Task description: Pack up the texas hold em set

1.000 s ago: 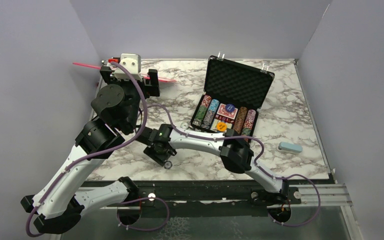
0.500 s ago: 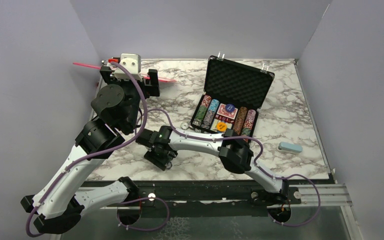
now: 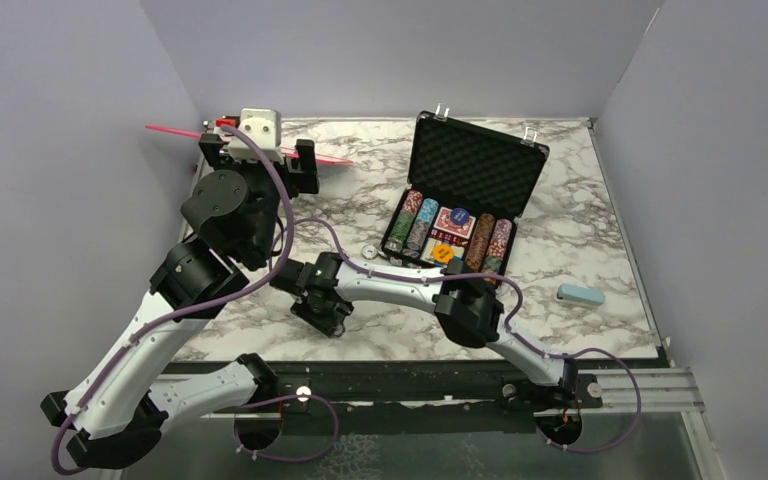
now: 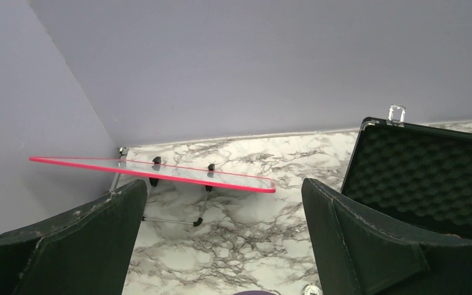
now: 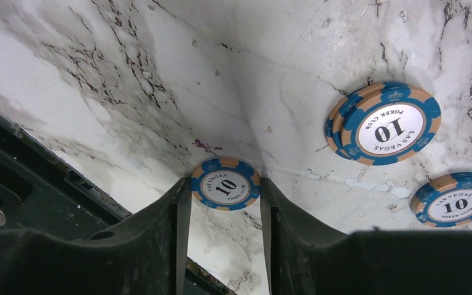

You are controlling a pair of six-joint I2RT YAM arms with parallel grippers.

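Note:
The black briefcase stands open at the back right, foam-lined lid up, with rows of chips and card decks inside; its lid also shows in the left wrist view. My right gripper is down on the table left of the case, its fingers pressed against both sides of a blue "10" poker chip lying flat. A short stack of blue chips and another short stack lie nearby. My left gripper is open, empty and raised at the back left.
A pink strip on wire legs stands at the back left corner, just under the left gripper. A small light-blue block lies at the right. A small round silver piece lies left of the case. The table's dark front edge is close to the right gripper.
My right gripper has turned and shifted slightly left and down towards the table. The left arm and the case have not moved.

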